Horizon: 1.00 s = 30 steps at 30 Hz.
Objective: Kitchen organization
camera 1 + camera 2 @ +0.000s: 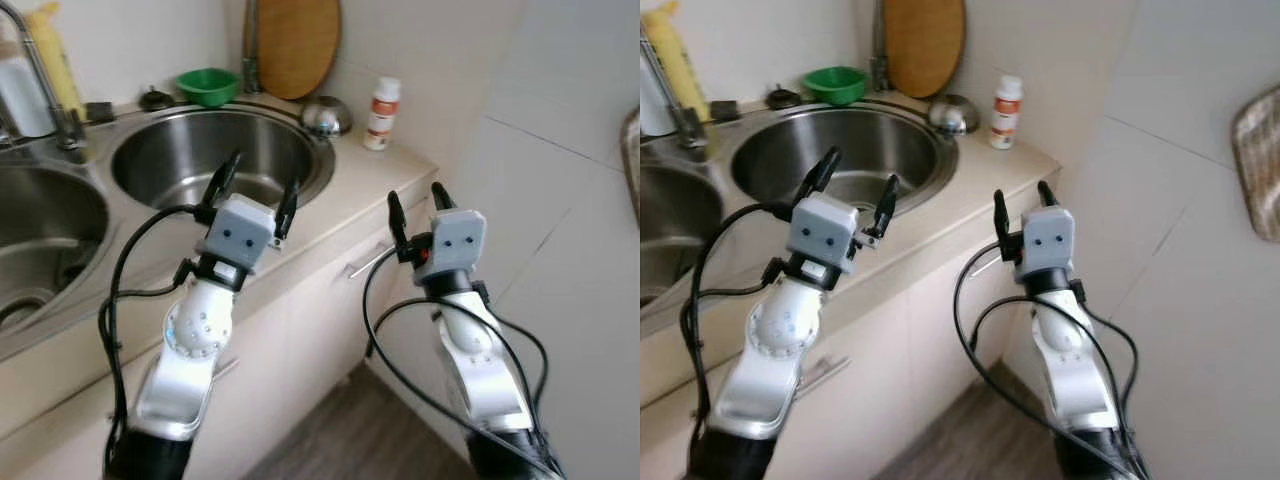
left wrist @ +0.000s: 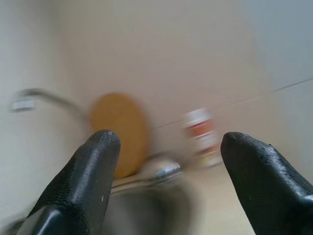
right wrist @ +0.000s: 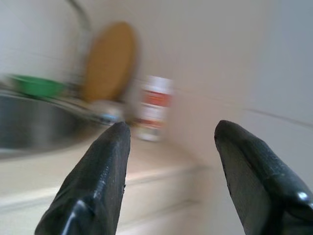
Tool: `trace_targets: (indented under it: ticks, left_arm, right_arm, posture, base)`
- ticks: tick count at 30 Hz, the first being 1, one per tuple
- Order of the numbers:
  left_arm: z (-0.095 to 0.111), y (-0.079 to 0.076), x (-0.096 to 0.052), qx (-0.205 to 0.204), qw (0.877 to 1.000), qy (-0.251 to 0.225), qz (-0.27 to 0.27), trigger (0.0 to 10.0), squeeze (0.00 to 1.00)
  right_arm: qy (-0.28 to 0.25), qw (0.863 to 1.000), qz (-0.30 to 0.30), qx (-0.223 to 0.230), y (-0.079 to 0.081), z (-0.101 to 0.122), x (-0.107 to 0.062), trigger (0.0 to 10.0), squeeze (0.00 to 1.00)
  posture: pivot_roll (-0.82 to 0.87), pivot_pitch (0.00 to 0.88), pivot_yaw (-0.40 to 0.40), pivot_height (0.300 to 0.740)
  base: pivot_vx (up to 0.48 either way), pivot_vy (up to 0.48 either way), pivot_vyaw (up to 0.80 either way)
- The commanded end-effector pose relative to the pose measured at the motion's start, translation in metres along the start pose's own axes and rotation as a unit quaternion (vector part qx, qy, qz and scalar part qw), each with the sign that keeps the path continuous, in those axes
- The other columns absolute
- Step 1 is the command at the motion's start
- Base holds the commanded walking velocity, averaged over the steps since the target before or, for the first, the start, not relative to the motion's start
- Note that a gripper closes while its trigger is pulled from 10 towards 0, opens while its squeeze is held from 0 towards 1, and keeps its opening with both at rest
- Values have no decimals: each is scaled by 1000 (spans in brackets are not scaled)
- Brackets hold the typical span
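A small white bottle (image 1: 382, 113) with a red-and-orange label stands upright on the beige counter (image 1: 375, 185), up against the tiled wall in the corner. It is well beyond the right gripper (image 1: 420, 213) and a little to that gripper's left, nothing touching it. The right gripper hangs in front of the counter's edge, over the cabinet front, its two black fingers spread apart and empty; through its wrist camera the bottle shows blurred between the fingertips (image 3: 100, 171).

Just left of the bottle, farther from the right gripper, a small shiny steel bowl (image 1: 326, 116) lies at the rim of the round sink (image 1: 160, 160). Behind it a round wooden board (image 1: 293, 42) leans upright on the wall.

The left gripper (image 1: 257, 196) is raised over the near rim of the round sink, fingers also held wide with nothing between them. Straight past it, on the far side of the basin, sits a green bowl (image 1: 208, 86), with a dark little knob-like thing (image 1: 156, 98) next to it. To the left gripper's left are the tap (image 1: 45, 85), a yellow bottle (image 1: 55, 55) on the wall, and a second basin (image 1: 45, 240).

Below both arms runs the pale cabinet front (image 1: 310, 310) with a metal handle (image 1: 367, 262), and grey wood-look flooring (image 1: 350, 430) under it.
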<state>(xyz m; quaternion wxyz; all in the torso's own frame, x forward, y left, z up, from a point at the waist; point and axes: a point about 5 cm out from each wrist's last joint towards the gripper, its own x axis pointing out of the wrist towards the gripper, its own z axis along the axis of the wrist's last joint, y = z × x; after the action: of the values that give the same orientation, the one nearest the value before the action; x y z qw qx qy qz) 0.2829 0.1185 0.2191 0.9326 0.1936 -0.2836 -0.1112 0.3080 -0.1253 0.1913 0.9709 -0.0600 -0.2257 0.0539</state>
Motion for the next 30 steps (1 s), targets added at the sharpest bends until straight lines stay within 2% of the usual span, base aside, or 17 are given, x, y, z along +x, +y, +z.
trace_targets:
  ticks: [1, 5, 7, 8, 10, 12, 17, 24, 26, 30]
  left_arm:
    - [7, -3, 1, -8, 1000, -19, -11, 10000, 0]
    - [7, -4, 1, -11, 1000, -22, -11, 10000, 0]
    - [8, -4, 0, -24, 999, -27, -8, 10000, 0]
    - [7, -4, 0, -44, 999, -19, -7, 10000, 0]
    - [5, -4, 0, -56, 998, -8, -12, 10000, 0]
    - [2, -4, -1, -75, 997, 0, -9, 10000, 0]
    - [2, -5, -1, -83, 996, 0, -11, 10000, 0]
    - [-4, -10, -6, -71, 997, 15, -28, 10000, 0]
    - [-12, -14, -11, -59, 997, 29, -40, 10000, 0]
    - [-22, -22, -22, -64, 994, 48, -67, 10000, 0]
  right_arm:
    - [-8, 1000, -11, -3, -3, 4, -1, 10000, 0]
    - [-8, 1000, -11, -2, -2, 5, 0, 10000, 0]
    - [-8, 1000, -11, -2, -2, 5, 0, 10000, 0]
    - [-8, 1000, -10, -2, -2, 6, 0, 10000, 0]
    - [-8, 1000, -10, -3, -2, 6, 1, 10000, 0]
    - [-8, 1000, -10, -3, -2, 6, 0, 10000, 0]
    - [-7, 1000, -11, -4, -3, 6, 1, 10000, 0]
    - [7, 1000, -15, -8, -8, 1, -4, 10000, 0]
    - [17, 1000, -19, -16, -12, -3, -9, 10000, 0]
    - [44, 998, -45, -32, -22, -11, -18, 10000, 0]
  posture:
    - [54, 0, -62, 740]
    - [56, 0, -64, 740]
    - [54, 0, -64, 740]
    - [52, 0, -64, 740]
    - [52, 0, -65, 740]
    - [52, 0, -65, 740]
    - [47, 0, -64, 740]
    - [46, 0, -61, 740]
    - [44, 0, -60, 740]
    - [25, 0, -43, 740]
  base:
    - [0, -480, -800]
    - [0, -480, -800]
    - [0, 0, -800]
    - [0, 0, -800]
    - [0, 0, -800]
    - [0, 478, 0]
    - [0, 480, 0]
    - [0, 480, -114]
    - [0, 0, -800]
    - [0, 0, -800]
